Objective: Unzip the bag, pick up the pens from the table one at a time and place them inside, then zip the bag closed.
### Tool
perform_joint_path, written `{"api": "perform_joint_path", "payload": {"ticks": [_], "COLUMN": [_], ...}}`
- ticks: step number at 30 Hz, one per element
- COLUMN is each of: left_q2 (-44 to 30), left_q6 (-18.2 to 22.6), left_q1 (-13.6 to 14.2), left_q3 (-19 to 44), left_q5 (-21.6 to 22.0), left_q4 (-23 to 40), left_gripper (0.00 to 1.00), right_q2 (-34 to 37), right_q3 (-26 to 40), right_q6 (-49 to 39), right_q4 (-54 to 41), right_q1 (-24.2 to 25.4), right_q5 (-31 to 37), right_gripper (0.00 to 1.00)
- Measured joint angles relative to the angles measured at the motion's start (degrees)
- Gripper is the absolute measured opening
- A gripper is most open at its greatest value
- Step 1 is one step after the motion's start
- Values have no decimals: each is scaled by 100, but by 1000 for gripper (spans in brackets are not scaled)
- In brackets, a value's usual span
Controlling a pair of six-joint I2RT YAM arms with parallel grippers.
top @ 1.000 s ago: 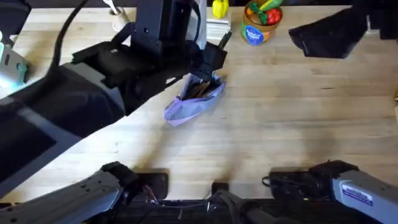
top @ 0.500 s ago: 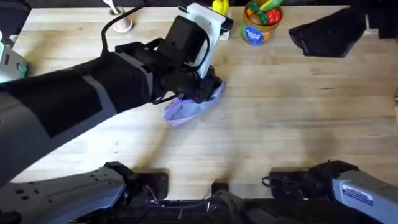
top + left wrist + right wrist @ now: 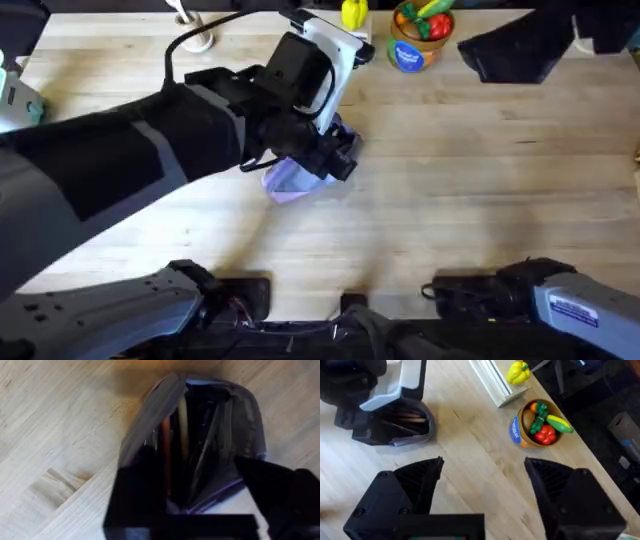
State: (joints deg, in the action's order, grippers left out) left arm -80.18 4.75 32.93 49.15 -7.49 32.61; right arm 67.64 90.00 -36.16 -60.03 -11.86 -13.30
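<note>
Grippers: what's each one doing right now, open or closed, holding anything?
Left gripper: down at the open bag; cannot tell whether its jaws are open or shut.
Right gripper: open, holding nothing, above the table.

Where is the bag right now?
In the overhead view the bag lies on the table left of centre, directly under the left gripper. Its zipper is open, with pens inside.
</note>
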Motion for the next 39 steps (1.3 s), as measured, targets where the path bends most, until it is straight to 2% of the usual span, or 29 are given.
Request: {"api": "perform_joint_path", "payload": {"ticks": [1, 2, 3, 9, 17, 19, 23, 26, 30, 34, 37, 38, 39], "left_q2": [2, 10, 27, 495, 1968, 2332, 2801, 2939, 2951, 2951, 2957, 2966, 2966], "left_q6": [-5, -23, -21, -23, -21, -21, -21, -19, 9, 443, 994, 1930, 2140], "left_q1": [0, -2, -2, 0, -100, -187, -314, -323, -378, -722, -1118, -1978, -2176], "left_q3": [1, 7, 18, 256, 492, 492, 505, 505, 505, 505, 505, 505, 505], "left_q5": [8, 1, -6, -185, -218, -35, 611, 823, 1085, 1124, 803, 101, -79], "left_q4": [-2, 24, 54, 436, 1286, 1485, 1926, 2347, 2428, 2537, 2568, 2777, 2784], "left_gripper": [893, 953, 970, 979, 981, 981, 983, 983, 983, 984, 984, 985, 985], "right_q2": [-1, -2, -2, 0, -2, -2, -2, 37, 281, 727, 1019, 1204, 1214], "right_q3": [0, 0, 0, 0, 0, 0, 0, 0, 0, 0, 0, 0, 0], "right_q6": [0, -2, -2, -2, 0, 0, 5, 44, 300, 655, 839, 968, 987], "right_q4": [2, 2, 2, -7, -34, -40, -42, -42, -40, -37, -33, -16, -13], "right_q1": [0, 0, 0, 0, 0, 0, 4, 4, 4, 2, 2, -78, -120], "right_q5": [0, 0, 0, 2, 0, -14, -298, -627, -864, -974, -1143, -1536, -1596], "right_gripper": [992, 992, 992, 992, 992, 992, 992, 992, 992, 992, 992, 992, 992]}}
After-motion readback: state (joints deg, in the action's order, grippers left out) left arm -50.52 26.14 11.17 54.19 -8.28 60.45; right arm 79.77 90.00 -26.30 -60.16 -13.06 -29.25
